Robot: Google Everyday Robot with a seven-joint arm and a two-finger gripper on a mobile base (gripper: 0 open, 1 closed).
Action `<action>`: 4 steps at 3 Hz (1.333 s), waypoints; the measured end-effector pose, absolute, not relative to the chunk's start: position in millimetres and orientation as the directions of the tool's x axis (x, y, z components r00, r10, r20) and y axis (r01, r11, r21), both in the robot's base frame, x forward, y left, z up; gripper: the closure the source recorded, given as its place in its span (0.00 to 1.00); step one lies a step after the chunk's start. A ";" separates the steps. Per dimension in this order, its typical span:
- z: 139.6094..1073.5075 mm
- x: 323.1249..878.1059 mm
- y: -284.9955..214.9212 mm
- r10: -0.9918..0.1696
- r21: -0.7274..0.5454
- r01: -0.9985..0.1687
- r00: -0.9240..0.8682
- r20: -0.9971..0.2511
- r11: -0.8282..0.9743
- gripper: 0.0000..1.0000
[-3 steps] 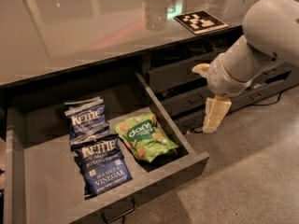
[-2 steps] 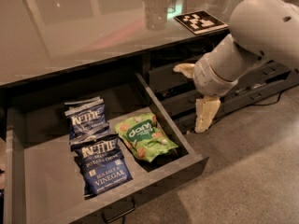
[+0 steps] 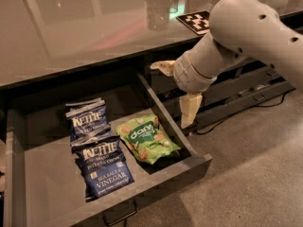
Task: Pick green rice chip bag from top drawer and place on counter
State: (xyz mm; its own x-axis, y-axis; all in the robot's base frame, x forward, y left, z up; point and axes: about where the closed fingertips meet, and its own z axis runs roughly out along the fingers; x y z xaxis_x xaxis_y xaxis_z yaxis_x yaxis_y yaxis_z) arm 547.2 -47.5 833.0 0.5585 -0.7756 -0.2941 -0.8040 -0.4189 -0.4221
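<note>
Here, the gripper (image 3: 170,94) hangs at the open drawer's (image 3: 156,183) right edge, fingers spread apart.
The green bag (image 3: 147,140) lies in the front right corner, touching a Kettle bag (image 3: 105,169); a careless descent could snag the side wall.

KETTLE showed on both blue chip bags (image 3: 87,119), the front bag (image 3: 105,169) adding SEA SALT & VINEGAR; "dang" marked the green rice chip bag (image 3: 147,140); the gripper (image 3: 177,90) hovered just right of it.

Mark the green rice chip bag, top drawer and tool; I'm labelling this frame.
green rice chip bag (image 3: 141,135): camera view, its dark oval logo.
top drawer (image 3: 47,183): camera view, bare floor near its left wall.
tool (image 3: 169,96): camera view, midway between its open fingers, beside the drawer's right wall.
</note>
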 end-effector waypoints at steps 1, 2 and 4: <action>810.7 553.4 -30.4 -0.773 -0.394 -0.811 0.558 -0.302 -0.432 0.00; 784.7 557.5 -16.5 -0.793 -0.366 -0.831 0.531 -0.299 -0.419 0.00; 733.7 556.3 -6.1 -0.841 -0.293 -0.862 0.486 -0.239 -0.414 0.00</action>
State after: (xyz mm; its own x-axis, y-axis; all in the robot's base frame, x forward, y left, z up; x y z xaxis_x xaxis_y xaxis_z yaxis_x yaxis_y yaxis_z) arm 556.3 -6.1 733.7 0.4856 -0.8410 -0.2386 -0.8616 -0.4143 -0.2932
